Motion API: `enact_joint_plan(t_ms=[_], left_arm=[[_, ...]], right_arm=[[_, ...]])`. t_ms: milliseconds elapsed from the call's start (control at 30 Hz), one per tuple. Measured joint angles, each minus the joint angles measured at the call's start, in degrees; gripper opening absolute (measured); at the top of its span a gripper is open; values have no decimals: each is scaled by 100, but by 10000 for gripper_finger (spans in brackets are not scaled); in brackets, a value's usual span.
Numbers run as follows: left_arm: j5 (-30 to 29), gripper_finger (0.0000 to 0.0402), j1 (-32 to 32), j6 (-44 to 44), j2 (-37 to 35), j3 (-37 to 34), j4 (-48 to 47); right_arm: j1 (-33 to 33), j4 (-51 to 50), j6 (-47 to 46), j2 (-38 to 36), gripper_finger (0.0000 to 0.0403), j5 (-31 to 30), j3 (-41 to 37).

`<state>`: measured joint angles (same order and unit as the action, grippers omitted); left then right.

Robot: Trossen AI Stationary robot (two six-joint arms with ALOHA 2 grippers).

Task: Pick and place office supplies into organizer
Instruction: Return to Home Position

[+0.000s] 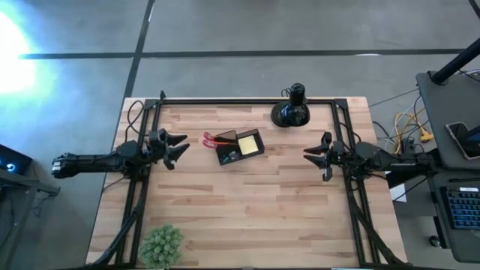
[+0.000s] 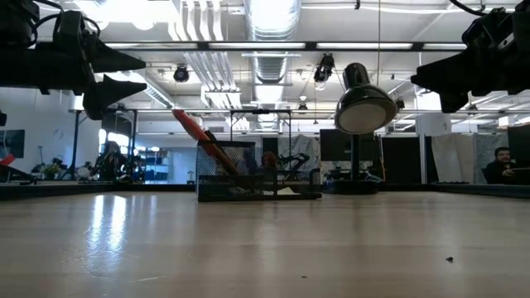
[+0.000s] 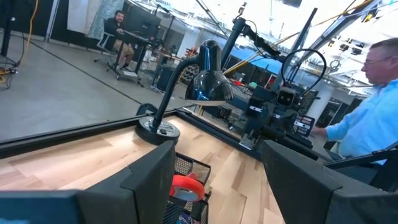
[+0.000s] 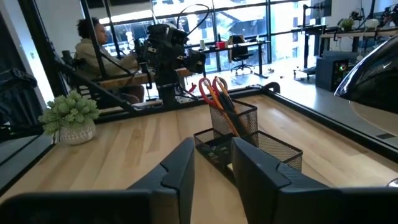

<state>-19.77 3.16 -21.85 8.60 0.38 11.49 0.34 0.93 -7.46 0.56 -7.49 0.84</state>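
The organizer [image 1: 240, 146], a dark mesh desk box, stands on the wooden table left of centre. Red-handled scissors [image 4: 214, 91] and an orange pencil [image 4: 229, 119] stand in its tall cup, leaning toward the table's left edge. A yellow sticky-note pad [image 1: 248, 145] lies in its low tray. My left gripper [image 1: 183, 145] hovers level and open at the left edge, fingers pointing at the organizer [image 3: 188, 173]. My right gripper [image 1: 308, 154] hovers level at the right edge, its fingers a narrow gap apart [image 4: 214, 152], holding nothing. Both grippers hang well above the table in the low view.
A black desk lamp [image 1: 291, 109] with a round base stands at the far edge, right of the organizer. A green plant ball in a pot [image 1: 161, 244] sits at the near left corner. Black frame rails [image 1: 247, 100] run along the table's edges. People sit in the room beyond.
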Motion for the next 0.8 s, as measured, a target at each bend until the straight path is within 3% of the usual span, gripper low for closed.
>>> enact_joint_plan(t_ms=[800], left_arm=[[0, 228, 0, -2, 4, 0, 0]], right_arm=[[0, 0, 0, 0, 90, 2, 0]])
